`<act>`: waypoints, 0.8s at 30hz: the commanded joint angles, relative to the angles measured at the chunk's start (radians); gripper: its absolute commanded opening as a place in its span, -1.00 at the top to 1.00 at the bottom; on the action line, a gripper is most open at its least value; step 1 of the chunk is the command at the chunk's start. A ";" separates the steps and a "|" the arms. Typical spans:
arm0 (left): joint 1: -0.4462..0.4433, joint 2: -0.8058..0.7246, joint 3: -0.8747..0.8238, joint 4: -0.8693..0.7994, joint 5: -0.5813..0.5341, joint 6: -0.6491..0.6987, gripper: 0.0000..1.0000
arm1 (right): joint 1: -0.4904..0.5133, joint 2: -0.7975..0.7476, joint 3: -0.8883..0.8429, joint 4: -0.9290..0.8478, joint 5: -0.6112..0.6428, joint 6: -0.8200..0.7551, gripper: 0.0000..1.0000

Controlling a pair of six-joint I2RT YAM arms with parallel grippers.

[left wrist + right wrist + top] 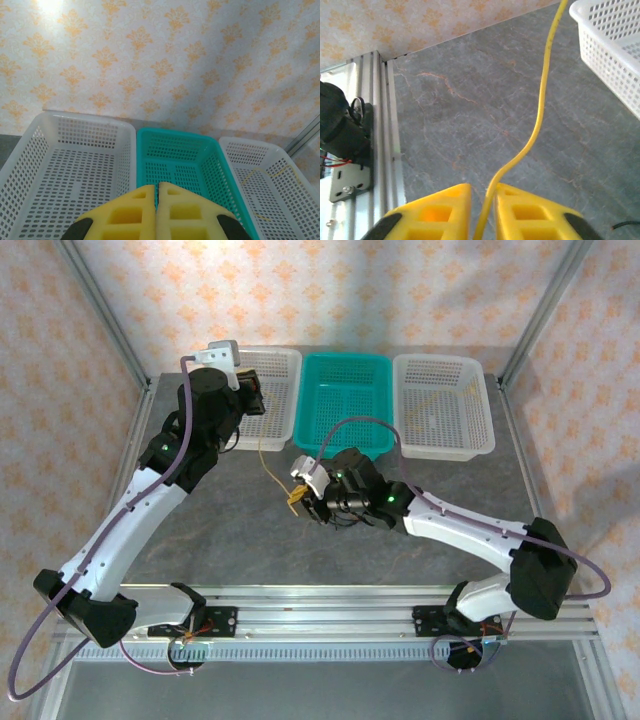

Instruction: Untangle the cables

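Note:
A yellow cable [268,465] runs from under my left gripper [252,400] down to my right gripper [303,495], where a small yellow-orange bunch [293,498] sits at the fingertips. In the right wrist view the yellow cable [542,115] rises from between the pads of my right gripper [482,187], lying against the right pad, jaws nearly together round it. My left gripper [156,186] is shut, raised over the baskets, with no cable visible between its pads. Whether it holds the cable's upper end I cannot tell. Another thin yellow cable [432,400] lies in the right white basket.
Three baskets stand along the back: left white [280,365], teal [345,360], right white [440,362]. A white basket's corner [615,45] is close to the raised cable. The aluminium rail [387,125] borders the table. A black cable end [625,226] shows at the lower right.

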 commanded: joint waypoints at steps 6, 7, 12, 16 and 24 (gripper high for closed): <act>0.012 -0.024 -0.011 0.029 0.000 -0.017 1.00 | 0.003 -0.068 0.020 0.027 0.078 0.019 1.00; 0.012 -0.026 -0.011 0.030 0.006 -0.019 1.00 | 0.004 -0.073 0.020 0.028 0.103 0.027 1.00; 0.012 -0.087 -0.049 0.148 0.172 -0.017 -0.39 | 0.003 -0.048 0.066 -0.027 0.221 0.065 1.00; 0.012 -0.141 -0.061 0.224 0.282 -0.020 -0.99 | -0.007 -0.010 0.114 -0.073 0.321 0.115 1.00; 0.012 -0.168 -0.039 0.147 0.213 0.021 -0.99 | -0.113 -0.036 0.121 -0.062 0.442 0.263 1.00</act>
